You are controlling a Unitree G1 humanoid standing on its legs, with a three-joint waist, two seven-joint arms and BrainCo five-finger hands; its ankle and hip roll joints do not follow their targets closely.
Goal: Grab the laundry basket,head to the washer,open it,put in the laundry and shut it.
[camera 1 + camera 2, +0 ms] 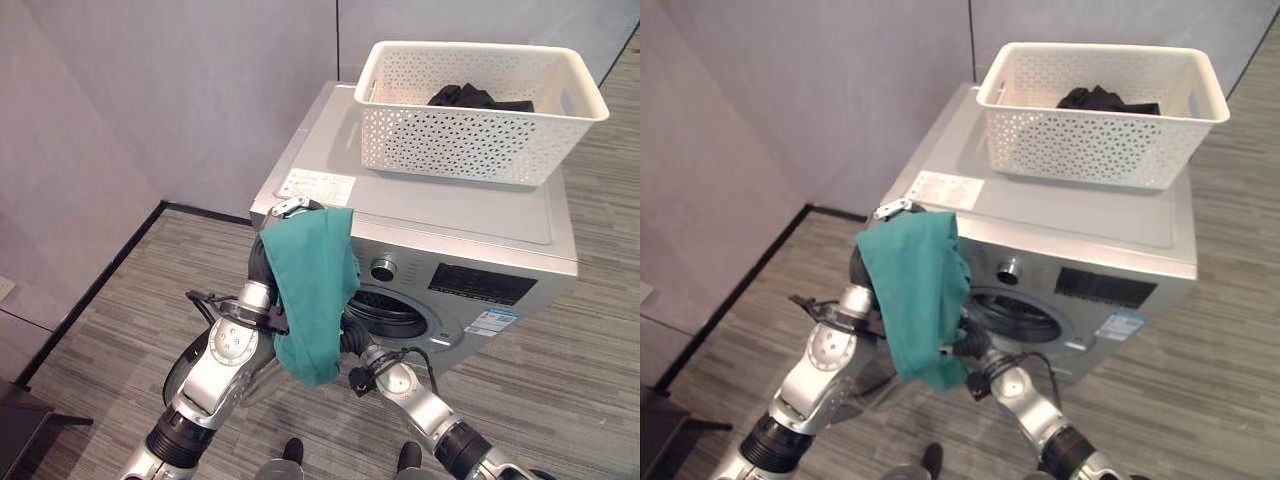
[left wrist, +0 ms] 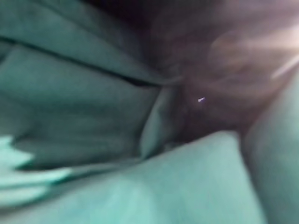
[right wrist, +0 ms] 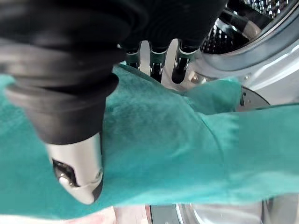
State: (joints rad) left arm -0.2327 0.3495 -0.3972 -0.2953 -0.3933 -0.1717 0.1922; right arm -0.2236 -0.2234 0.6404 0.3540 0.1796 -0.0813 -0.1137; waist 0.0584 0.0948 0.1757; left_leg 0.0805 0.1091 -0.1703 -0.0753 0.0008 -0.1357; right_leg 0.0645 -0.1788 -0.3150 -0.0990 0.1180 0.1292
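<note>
A green cloth (image 1: pixel 310 290) hangs in a long fold from my raised left hand (image 1: pixel 288 209), just in front of the washer's left front corner. In the left wrist view the same green cloth (image 2: pixel 93 116) lies close over the camera. The silver washer (image 1: pixel 450 215) shows its round drum opening (image 1: pixel 395 312) uncovered. My right hand (image 3: pixel 77 172) is low at that opening, open, with straight fingers (image 3: pixel 154 60) laid against the cloth and pointing left. A white perforated laundry basket (image 1: pixel 450 140) stands on the washer's top with dark clothes (image 1: pixel 480 98) inside.
Grey partition walls (image 1: pixel 150 100) close off the space behind and to the left of the washer. A dark low object (image 1: pixel 20 430) sits at the lower left corner. Striped floor (image 1: pixel 120 320) stretches left of the washer and to its right.
</note>
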